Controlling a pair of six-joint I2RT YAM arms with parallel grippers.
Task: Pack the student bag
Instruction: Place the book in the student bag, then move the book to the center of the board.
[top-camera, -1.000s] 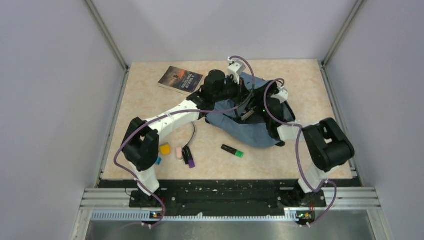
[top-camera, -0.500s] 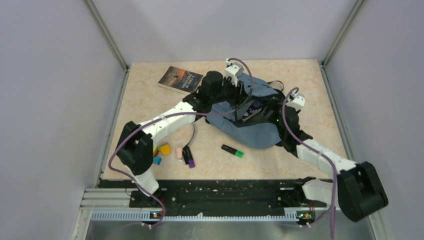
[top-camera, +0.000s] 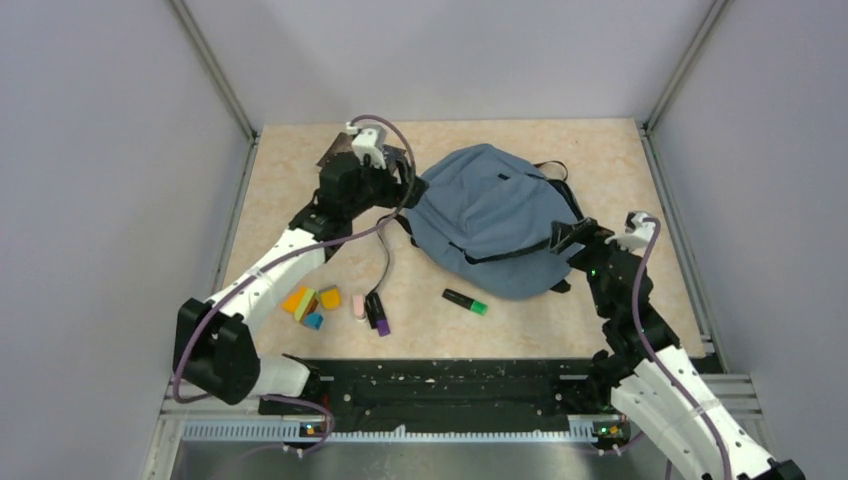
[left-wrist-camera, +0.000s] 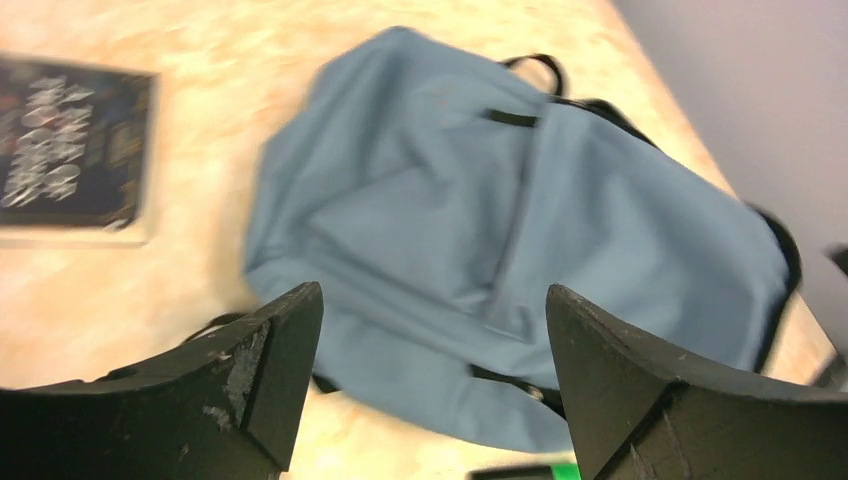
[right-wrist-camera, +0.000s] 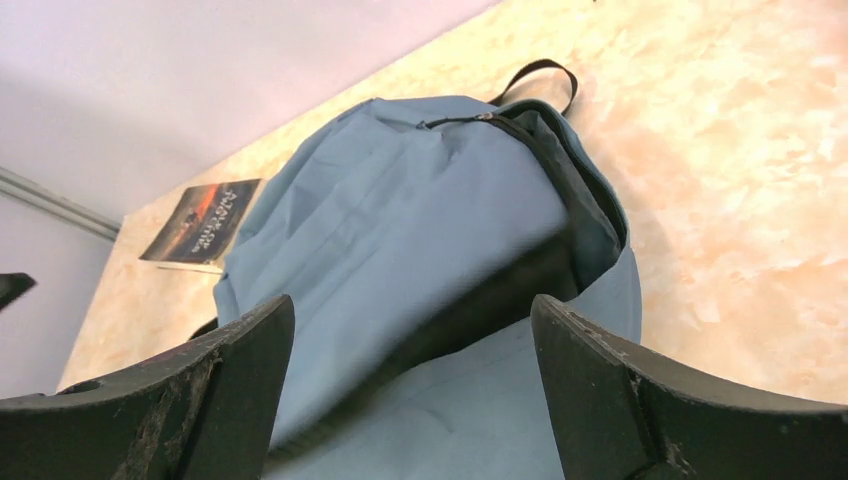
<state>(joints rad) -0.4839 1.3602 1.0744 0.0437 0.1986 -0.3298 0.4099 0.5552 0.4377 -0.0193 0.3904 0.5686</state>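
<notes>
1. Now that both arms have let go and pulled back, the bag (top-camera: 495, 215) lies alone in the upper middle of the frame.
2. The left gripper (left-wrist-camera: 430, 300) and right gripper (right-wrist-camera: 410, 305) are wide and hold nothing.
3. The book (left-wrist-camera: 70, 150), upper left, and the pen (top-camera: 466, 301) are outside, so I think more packing is left.

Top view looks steeply down from the near side; both wrist views (close, low) face the student bag (left-wrist-camera: 520, 230)
</notes>
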